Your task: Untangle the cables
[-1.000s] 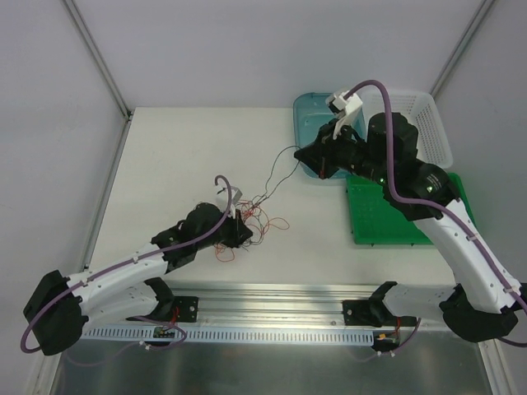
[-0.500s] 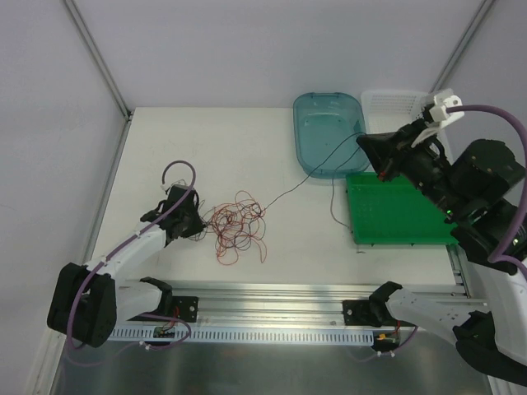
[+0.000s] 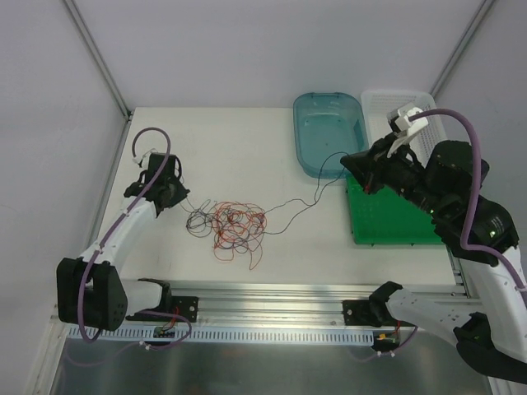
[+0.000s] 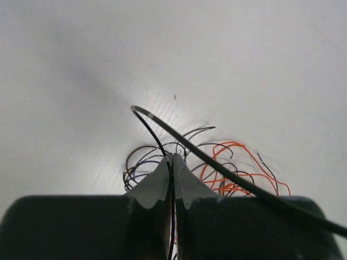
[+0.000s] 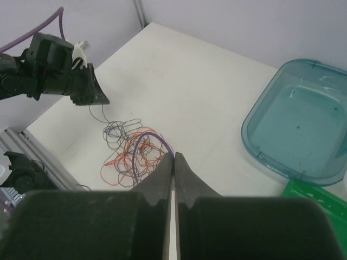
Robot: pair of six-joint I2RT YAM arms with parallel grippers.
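Two strands only are drawn out of the cables [image 3: 236, 226], bunched near-left on the worktop [image 3: 235, 148]: my left claw [image 3: 181, 198] is pinched shut on a black strand [image 4: 146, 115], my right claw [image 3: 347, 162] on a purple strand [image 5: 149, 134]; most untangling remains.

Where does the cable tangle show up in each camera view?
Top external: cables on the table, left of centre, right of the left end effector.
Left wrist: low centre, just beyond the left end effector.
Right wrist: lower left, beyond the right end effector.
Shared landmark: the left end effector, in all three.
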